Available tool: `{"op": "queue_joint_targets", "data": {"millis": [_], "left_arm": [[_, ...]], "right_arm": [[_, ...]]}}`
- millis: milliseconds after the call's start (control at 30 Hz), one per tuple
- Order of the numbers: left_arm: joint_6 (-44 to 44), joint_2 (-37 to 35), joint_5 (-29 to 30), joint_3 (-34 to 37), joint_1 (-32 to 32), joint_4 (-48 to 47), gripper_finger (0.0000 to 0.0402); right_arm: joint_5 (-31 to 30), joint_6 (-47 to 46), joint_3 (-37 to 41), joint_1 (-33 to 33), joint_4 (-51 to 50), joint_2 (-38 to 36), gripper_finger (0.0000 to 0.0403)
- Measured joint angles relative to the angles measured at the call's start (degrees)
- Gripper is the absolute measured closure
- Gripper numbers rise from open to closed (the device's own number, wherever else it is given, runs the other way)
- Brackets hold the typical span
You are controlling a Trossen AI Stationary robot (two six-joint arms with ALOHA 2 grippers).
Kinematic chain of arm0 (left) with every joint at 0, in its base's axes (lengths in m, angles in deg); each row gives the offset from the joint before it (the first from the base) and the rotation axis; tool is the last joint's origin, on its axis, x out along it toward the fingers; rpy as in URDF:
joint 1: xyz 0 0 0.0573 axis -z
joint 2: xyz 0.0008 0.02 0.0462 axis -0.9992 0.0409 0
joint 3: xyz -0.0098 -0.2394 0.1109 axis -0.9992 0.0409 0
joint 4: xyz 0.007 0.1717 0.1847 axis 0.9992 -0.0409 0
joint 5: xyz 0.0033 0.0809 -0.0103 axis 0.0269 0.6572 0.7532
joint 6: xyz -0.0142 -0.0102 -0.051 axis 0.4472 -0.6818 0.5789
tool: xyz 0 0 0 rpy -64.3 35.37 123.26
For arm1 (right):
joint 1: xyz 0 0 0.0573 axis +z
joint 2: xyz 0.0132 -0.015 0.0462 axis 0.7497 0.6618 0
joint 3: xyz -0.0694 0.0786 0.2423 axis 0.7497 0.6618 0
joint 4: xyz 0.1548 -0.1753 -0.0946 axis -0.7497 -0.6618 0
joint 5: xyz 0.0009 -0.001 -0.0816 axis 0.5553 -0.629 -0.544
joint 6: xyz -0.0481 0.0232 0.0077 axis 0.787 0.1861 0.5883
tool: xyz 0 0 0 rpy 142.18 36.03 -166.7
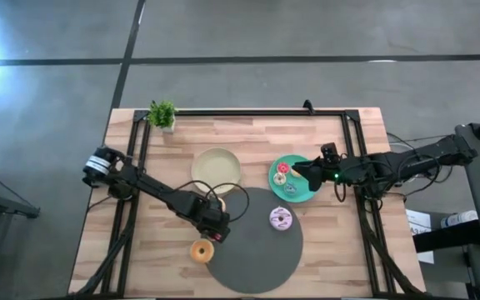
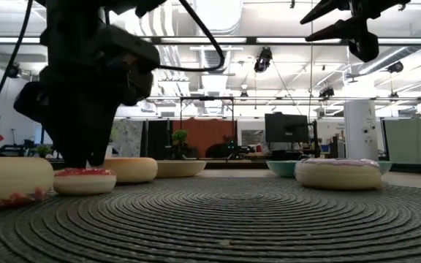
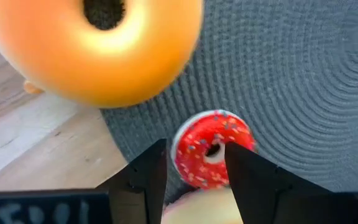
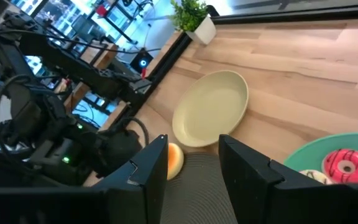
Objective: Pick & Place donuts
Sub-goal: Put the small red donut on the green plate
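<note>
Fingers of the left gripper were spread, straddling a small red sprinkled donut at the grey mat's edge, beside the orange donut. Grasp step, seemingly; next: close squarely, lift. Right gripper hung open above the teal plate.

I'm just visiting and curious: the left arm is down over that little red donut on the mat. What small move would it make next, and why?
Probably close its fingers. The left gripper sits low on the grey mat with its open fingers on either side of the small red donut, which does not look pinched yet. The orange donut lies just beside it, so a gentle squeeze seems safer than more shifting. The right gripper waits over the teal plate.
</note>
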Motion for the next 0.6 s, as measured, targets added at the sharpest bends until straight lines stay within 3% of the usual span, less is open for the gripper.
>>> {"op": "queue_joint_targets", "data": {"millis": [600], "left_arm": [[-1.62,-0.71,1.89,0.41,0.78,-2.26,0.0266]], "right_arm": [[-0.02,-1.12,0.00,-0.74,-0.77,-0.15,0.0268]]}}
